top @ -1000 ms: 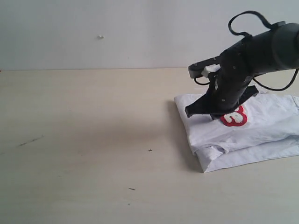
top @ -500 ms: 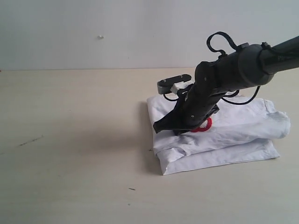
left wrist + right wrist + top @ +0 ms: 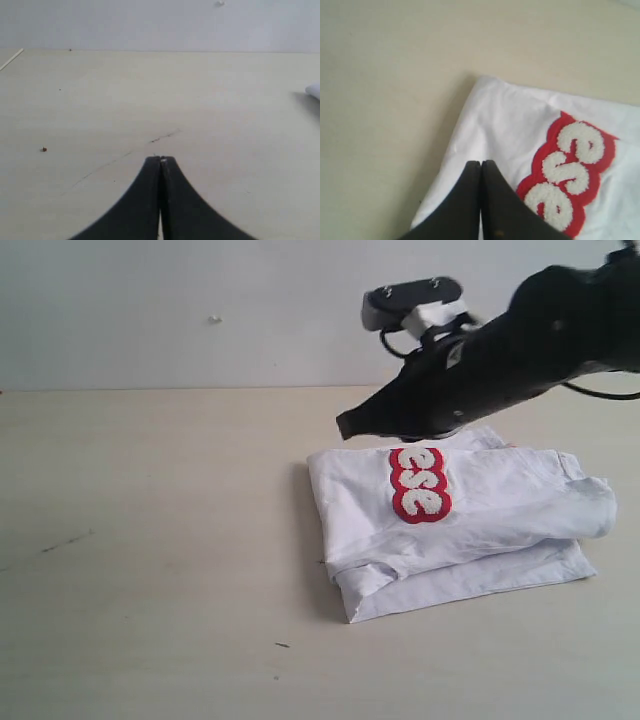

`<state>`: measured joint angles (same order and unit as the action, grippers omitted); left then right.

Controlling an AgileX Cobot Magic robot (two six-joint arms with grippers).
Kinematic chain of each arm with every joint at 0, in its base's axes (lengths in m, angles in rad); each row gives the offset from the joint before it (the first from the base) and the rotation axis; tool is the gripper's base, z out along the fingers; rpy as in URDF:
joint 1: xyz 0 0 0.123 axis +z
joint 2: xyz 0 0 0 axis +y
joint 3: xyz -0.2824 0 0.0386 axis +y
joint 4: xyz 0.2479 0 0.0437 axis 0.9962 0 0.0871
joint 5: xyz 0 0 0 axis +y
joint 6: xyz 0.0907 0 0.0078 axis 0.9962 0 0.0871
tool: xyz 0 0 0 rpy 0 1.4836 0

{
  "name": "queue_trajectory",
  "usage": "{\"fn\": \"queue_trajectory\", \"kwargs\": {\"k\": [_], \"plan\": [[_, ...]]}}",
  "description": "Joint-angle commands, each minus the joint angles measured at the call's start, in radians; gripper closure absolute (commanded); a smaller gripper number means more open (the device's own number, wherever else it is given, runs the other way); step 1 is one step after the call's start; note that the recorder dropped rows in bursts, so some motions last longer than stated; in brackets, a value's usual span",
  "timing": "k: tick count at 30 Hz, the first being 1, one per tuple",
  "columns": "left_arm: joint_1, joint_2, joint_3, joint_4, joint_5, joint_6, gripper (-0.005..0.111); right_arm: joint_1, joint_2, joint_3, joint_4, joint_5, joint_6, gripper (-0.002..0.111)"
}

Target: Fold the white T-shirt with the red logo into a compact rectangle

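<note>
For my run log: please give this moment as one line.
white T-shirt: folded, red logo visible | right end effector: shut, empty, over shirt | left end effector: shut, empty

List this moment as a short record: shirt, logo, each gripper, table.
white T-shirt: folded into a rough layered rectangle, right of centre in the exterior view; a lower layer sticks out along the near edge
red logo: on the top layer, letters "ese" showing
right gripper: shut, holding nothing, raised over the shirt's far left corner, appears clear of the cloth
left gripper: shut, holding nothing, over bare table; seen only in its wrist view
table: pale, a few small marks
</note>
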<state>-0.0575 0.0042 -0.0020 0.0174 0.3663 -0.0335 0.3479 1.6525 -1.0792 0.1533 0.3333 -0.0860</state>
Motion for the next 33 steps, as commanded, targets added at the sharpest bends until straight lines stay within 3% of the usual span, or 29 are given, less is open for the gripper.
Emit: {"fn": "queue_trajectory", "kwargs": {"k": [1, 9, 14, 21, 33], "plan": [[-0.005, -0.004, 0.002, 0.0, -0.012, 0.004, 0.107, 0.0, -0.217, 0.111, -0.003, -0.053, 0.007, 0.108], [-0.005, -0.004, 0.002, 0.0, -0.012, 0.004, 0.107, 0.0, -0.529, 0.204, -0.003, -0.026, 0.026, 0.108], [-0.005, -0.004, 0.002, 0.0, -0.012, 0.004, 0.107, 0.0, -0.72, 0.207, -0.003, 0.1, 0.073, 0.108], [-0.005, -0.004, 0.002, 0.0, -0.012, 0.004, 0.107, 0.0, -0.986, 0.217, -0.153, 0.197, 0.141, 0.108], [-0.005, -0.004, 0.002, 0.0, -0.012, 0.004, 0.107, 0.0, -1.298, 0.217, -0.153, 0.304, 0.141, 0.108]]}}
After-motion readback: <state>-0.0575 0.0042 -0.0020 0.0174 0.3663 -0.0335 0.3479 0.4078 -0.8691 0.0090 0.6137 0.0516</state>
